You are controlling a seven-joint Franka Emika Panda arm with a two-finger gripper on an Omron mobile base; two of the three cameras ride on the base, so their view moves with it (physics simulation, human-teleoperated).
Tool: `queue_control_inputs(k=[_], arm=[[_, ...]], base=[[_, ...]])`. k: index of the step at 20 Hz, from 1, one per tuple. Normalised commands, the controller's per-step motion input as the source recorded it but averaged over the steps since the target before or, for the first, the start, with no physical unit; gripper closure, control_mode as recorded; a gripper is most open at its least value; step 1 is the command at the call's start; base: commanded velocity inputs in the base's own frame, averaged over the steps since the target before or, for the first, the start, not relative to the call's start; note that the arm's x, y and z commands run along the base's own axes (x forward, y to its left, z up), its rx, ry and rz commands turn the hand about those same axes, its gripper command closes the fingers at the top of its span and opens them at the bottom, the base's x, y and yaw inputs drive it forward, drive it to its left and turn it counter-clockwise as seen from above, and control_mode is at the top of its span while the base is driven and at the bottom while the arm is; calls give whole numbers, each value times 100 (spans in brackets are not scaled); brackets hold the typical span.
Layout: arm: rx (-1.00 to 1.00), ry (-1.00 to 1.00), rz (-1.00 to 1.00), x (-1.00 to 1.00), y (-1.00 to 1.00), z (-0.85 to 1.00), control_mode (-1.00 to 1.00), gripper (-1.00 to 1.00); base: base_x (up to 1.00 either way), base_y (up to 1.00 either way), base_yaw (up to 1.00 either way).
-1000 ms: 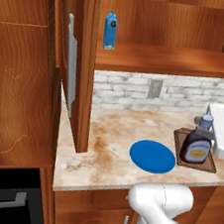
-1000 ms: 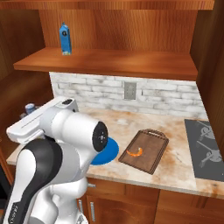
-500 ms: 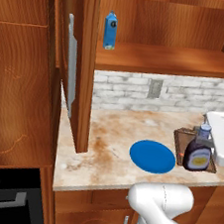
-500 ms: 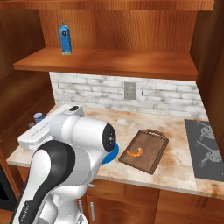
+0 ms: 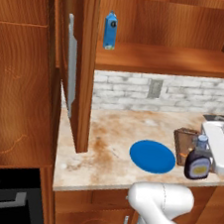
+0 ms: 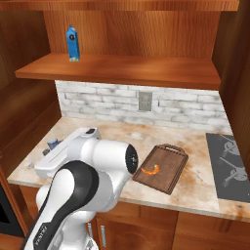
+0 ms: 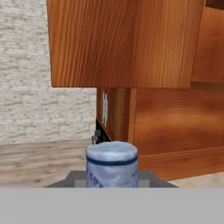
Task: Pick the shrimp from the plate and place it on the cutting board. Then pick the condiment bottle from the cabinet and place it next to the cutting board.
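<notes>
Shrimp [image 6: 150, 169] is already on the cutting board [image 6: 166, 166], lying near the board's left edge in the right base view, so step one looks done; the plate [image 5: 152, 156] sits bare on the surface [image 5: 111, 134] just beside the board. Step two is mid-way: the condiment bottle [image 5: 197, 164] is out of the cabinet [image 5: 156, 60] and held in the air in front of the surface, on the plate's side of the board, overlapping the board's near corner in the left base view. Its base doesn't touch the surface. The hand view looks roughly level across at its pale cap [image 7: 112, 164], centred right at the jaws. The jaws themselves aren't clearly visible there; judging by the narrow setting and the cap's position, they're clamped on the bottle's neck. The cabinet door [image 5: 77, 69] is open, and the blue carton [image 5: 110, 30] is alone on the shelf, untouched. What's left, I'd say: carry the bottle over beside the board, lower it, release, retract.
</notes>
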Motion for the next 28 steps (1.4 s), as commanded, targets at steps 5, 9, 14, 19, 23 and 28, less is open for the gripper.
queue_control_inputs(k=[5,9,14,19,23,28], arm=[[0,0,0,0,-18,-16,-100,100],[0,-1,0,0,-27,-15,-100,100],[0,-1,0,1,-29,-15,-100,100],[0,-4,0,4,-29,-19,-100,100],[0,-6,0,12,-33,-26,-100,100],[0,-8,0,24,-33,-32,-100,100]], base=[[0,0,0],[0,0,0],[0,0,0],[0,0,0],[0,0,0],[0,0,0]])
